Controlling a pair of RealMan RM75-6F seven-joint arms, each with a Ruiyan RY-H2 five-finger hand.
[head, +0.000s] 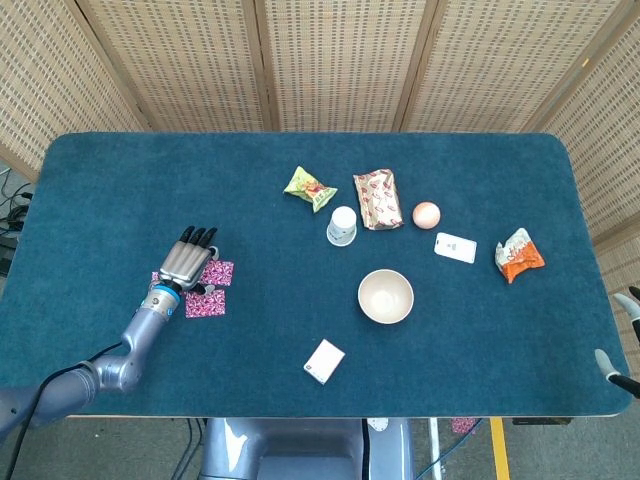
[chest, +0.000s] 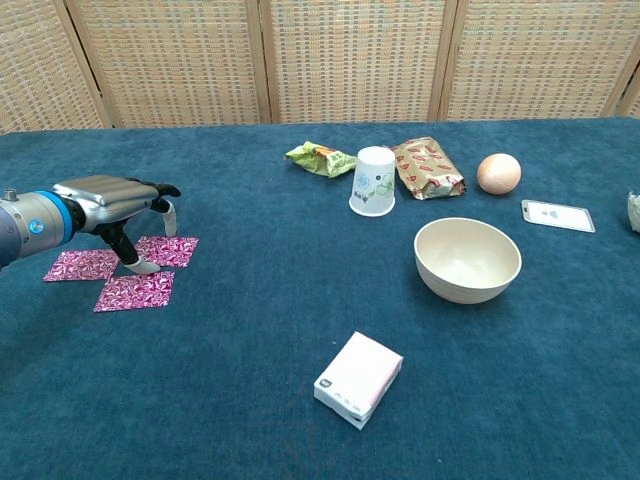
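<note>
My left hand (head: 188, 258) hovers low over three magenta foil packets (head: 207, 302) at the table's left side. In the chest view the left hand (chest: 112, 194) is palm down with its fingers spread forward. Its thumb reaches down and touches the cloth at the edge of the far packet (chest: 170, 250). The near packet (chest: 134, 290) and the left packet (chest: 82, 264) lie flat beside it. The hand holds nothing. Only fingertips of my right hand (head: 620, 335) show at the right edge of the head view, off the table, apart and with nothing between them.
A beige bowl (head: 386, 296) sits mid-table, with a small white box (head: 324, 361) nearer the front. Behind are an upturned paper cup (head: 342, 225), a green snack bag (head: 310, 187), a brown patterned packet (head: 377, 198), an egg-like ball (head: 426, 213), a white card (head: 455, 247) and an orange-white wrapper (head: 518, 254).
</note>
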